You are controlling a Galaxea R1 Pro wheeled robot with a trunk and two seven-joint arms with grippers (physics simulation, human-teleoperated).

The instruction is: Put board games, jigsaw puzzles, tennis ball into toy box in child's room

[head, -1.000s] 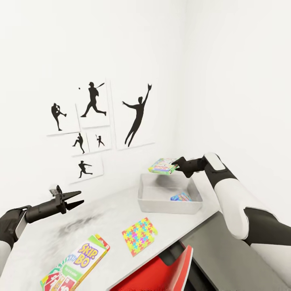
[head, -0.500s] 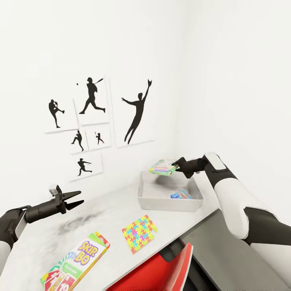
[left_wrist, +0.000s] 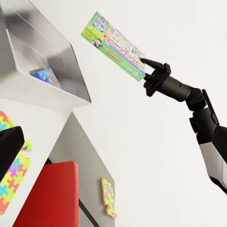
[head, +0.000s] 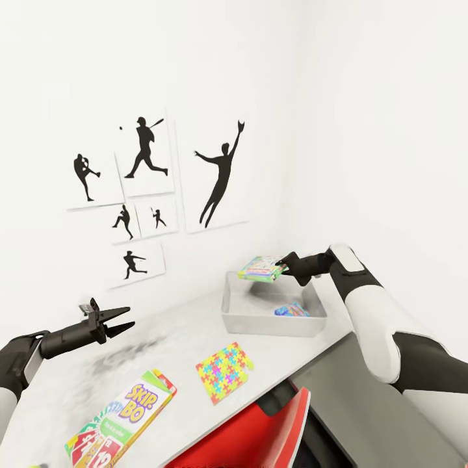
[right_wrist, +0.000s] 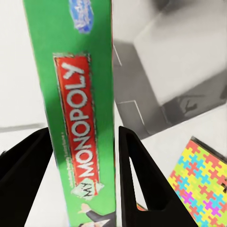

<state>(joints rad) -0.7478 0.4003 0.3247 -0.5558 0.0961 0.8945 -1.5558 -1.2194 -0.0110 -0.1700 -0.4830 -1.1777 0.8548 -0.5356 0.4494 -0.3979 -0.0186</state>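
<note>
Right hand (head: 284,266) grips a Monopoly box (head: 260,268) over the bin (head: 273,322); left hand (head: 127,318) gapes empty above the worktop (head: 175,338), Skip-Bo (head: 123,418) and puzzle (head: 223,375) lying near.

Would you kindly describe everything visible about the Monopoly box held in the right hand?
The Monopoly box is a flat rectangular game box with a green edge bearing a red "My Monopoly" label and a pale printed cover. The right hand grips one edge, holding it roughly level in the air above the toy box, touching nothing else.
</note>
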